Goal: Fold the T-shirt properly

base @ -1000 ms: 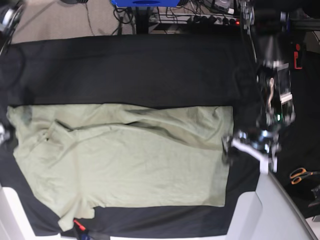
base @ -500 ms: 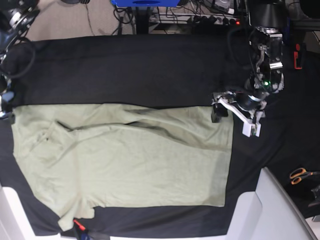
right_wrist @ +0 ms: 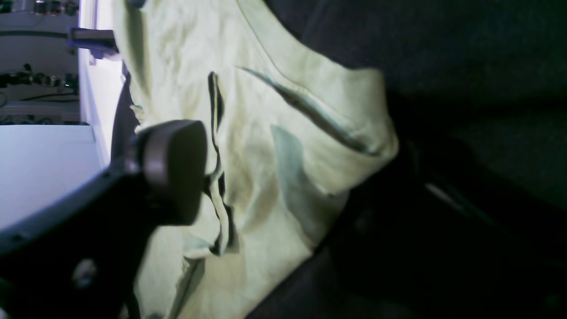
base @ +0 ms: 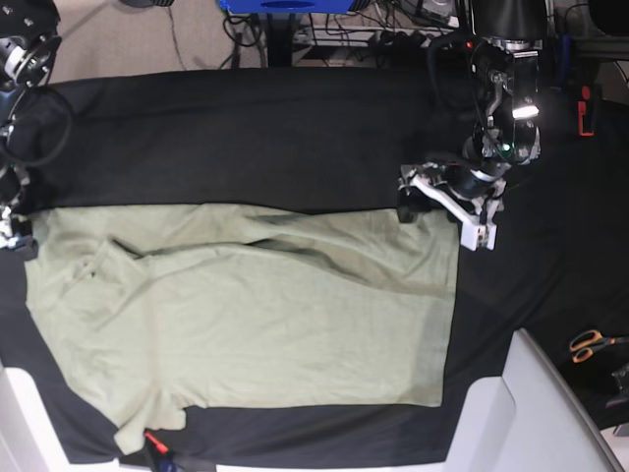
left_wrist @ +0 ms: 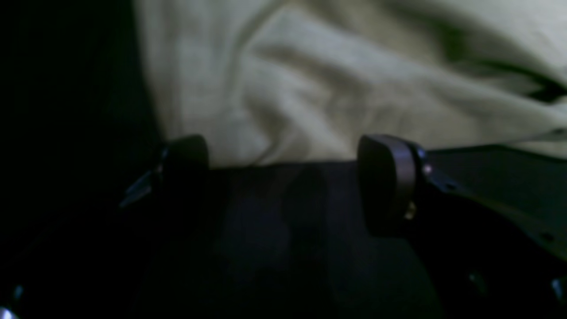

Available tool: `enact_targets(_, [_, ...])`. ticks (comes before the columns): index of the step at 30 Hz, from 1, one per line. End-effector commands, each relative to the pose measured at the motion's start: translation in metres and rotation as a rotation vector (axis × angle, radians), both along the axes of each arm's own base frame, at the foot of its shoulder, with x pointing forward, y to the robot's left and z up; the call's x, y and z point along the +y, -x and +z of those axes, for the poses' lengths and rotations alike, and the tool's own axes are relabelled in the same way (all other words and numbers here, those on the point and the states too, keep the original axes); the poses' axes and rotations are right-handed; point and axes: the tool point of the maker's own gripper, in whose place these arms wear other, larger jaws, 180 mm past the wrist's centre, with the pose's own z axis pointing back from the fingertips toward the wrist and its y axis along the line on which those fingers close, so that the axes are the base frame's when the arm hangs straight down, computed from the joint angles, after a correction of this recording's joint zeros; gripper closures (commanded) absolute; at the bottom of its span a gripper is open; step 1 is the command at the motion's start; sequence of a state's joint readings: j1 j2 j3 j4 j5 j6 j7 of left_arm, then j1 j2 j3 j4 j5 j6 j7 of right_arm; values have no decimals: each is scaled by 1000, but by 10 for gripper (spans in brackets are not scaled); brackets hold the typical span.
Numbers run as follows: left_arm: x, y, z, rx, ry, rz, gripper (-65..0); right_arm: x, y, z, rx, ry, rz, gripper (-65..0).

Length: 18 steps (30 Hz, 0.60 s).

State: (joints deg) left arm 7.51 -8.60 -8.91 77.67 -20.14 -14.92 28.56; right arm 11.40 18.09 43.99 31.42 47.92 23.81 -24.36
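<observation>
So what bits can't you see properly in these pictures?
- Right end effector: right wrist view shows one finger; the other is lost in darkness over the black cloth.
- In the base view it sits at the picture's edge, cut off.
- T-shirt hem corner: left wrist view is blurred, so contact with the left end effector is unclear.
- Red thing below the sleeve: too small.

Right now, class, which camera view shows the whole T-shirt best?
The base view: the T-shirt lies partly folded and creased on the black cloth, nearly all of it visible. The left wrist view shows only a wrinkled hem corner; the right wrist view shows one bunched sleeve area.
</observation>
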Motion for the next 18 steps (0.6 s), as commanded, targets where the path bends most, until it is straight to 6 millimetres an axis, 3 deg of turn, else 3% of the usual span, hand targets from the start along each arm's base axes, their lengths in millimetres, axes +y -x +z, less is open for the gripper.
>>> enact_targets(1, [-1,-11,11,-46,13,4,-485,11,7,-11,69,-23,44,-422])
enact_targets(4, [0,-9,7,-35,17,9,-495,11,6,-10,67,-23,45,-279])
enact_targets(8, [-1,-5,1,-16,117,63,-561,11,6,-10,67,-23,45,0])
enact_targets(11, [10,-1,-4,-3,240,172,-619,11,7,-11,69,-25,46,-23])
enact_targets(18, [14,2,-10,9,263,210,-617,12,8,-12,71,-26,48,0])
